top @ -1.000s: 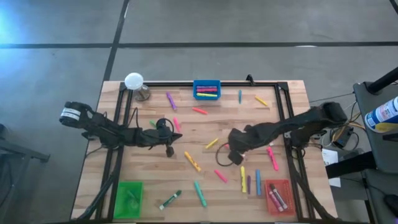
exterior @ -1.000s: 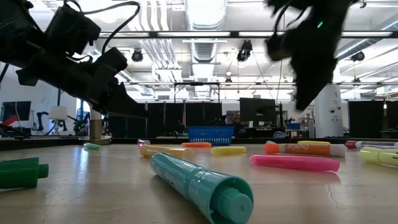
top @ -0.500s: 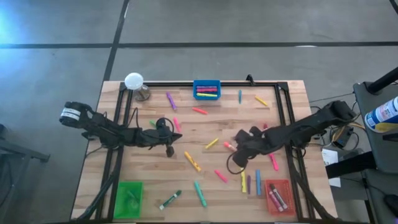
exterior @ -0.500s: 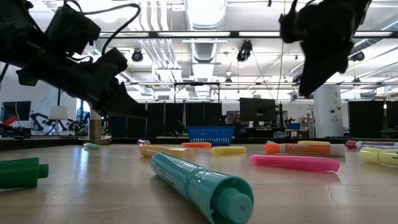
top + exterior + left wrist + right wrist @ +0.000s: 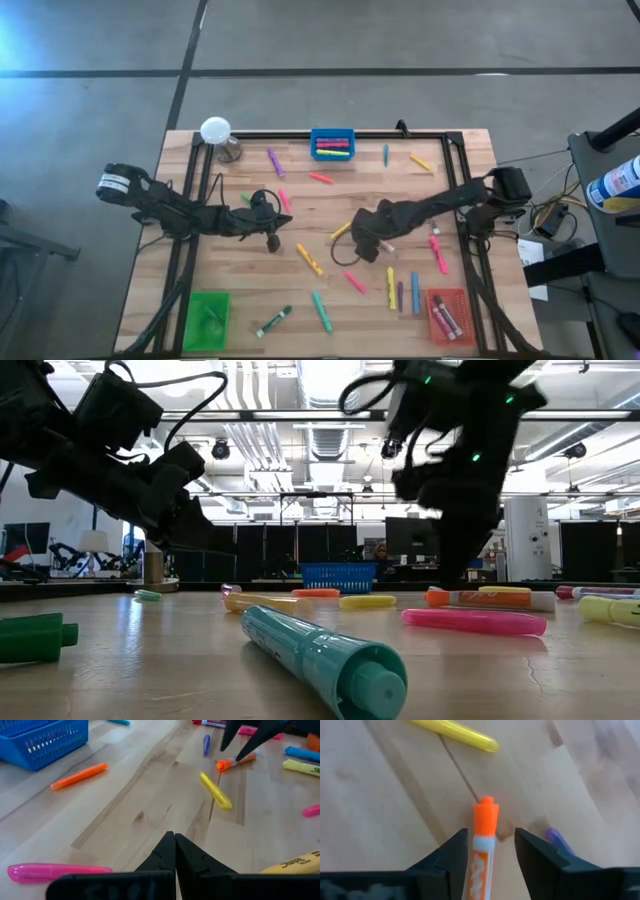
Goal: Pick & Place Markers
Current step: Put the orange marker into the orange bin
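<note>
Markers [image 5: 309, 259] lie scattered over the wooden table [image 5: 300, 215], most of them from its centre out toward four o'clock. An orange-capped marker [image 5: 481, 845] lies on the wood between the spread fingers of the right gripper [image 5: 491, 851]; the right wrist view does not show whether either finger touches it, and a yellow marker [image 5: 455, 732] lies near, beyond its cap. In the high view that gripper [image 5: 365, 243] is low over the table just right of centre. The left gripper [image 5: 174, 851] hangs left of centre with its fingers pressed together and nothing between them.

At twelve o'clock a blue tray [image 5: 332, 143] holds pink and yellow markers. At five o'clock a red tray [image 5: 447, 316] holds two or three, pink and dark red. At seven o'clock a green tray [image 5: 207, 320] has something green in it, too faint to name.

Behind the table the low view shows a workshop with ceiling lights [image 5: 330, 380] and dark screens [image 5: 410, 538].
</note>
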Action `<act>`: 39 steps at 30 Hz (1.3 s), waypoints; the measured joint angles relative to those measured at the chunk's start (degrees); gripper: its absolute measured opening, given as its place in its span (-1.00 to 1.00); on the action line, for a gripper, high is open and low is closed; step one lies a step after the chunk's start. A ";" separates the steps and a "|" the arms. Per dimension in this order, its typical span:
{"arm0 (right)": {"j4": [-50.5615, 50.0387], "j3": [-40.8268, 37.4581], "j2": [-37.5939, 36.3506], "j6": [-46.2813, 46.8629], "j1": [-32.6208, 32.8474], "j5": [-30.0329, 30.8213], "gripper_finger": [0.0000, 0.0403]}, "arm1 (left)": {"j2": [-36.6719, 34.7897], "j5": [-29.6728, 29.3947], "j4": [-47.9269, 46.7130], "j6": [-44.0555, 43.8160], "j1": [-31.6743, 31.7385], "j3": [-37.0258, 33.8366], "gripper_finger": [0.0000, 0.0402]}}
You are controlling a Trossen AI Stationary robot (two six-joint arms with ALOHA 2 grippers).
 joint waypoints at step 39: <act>-22.28 1.54 -17.69 39.47 21.81 -15.08 -0.63 | 0.02 -0.20 -0.07 1.39 0.04 0.00 -1.00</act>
